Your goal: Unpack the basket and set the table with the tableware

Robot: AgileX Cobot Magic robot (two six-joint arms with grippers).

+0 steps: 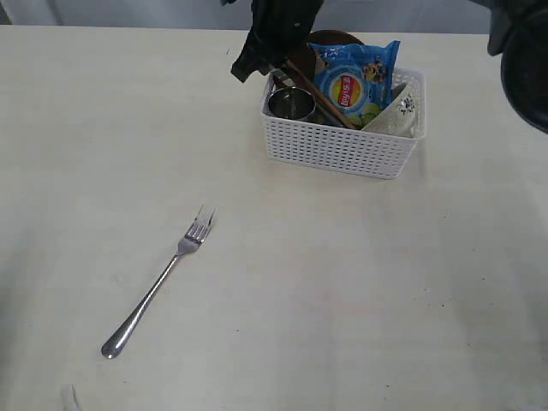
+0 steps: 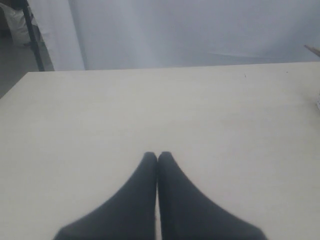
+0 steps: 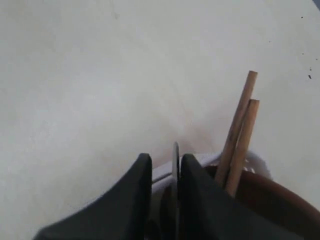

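straddling the knife (image 3: 175, 152) inside the basket (image 1: 342, 150), right pincer (image 3: 165, 160) nearly closed, grip unclear

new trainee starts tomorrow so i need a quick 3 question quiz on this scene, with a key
1. True or false: the fork lies inside the basket.
2. Multiple choice: what stands between the fingers of the right gripper? A) a thin steel knife, B) the fork, C) a sponge.
3. Fill in: the one thing in the basket that is not tableware is the blue ___.

Key:
1. False. It lies out on the table, well apart from the basket.
2. A.
3. chip bag.
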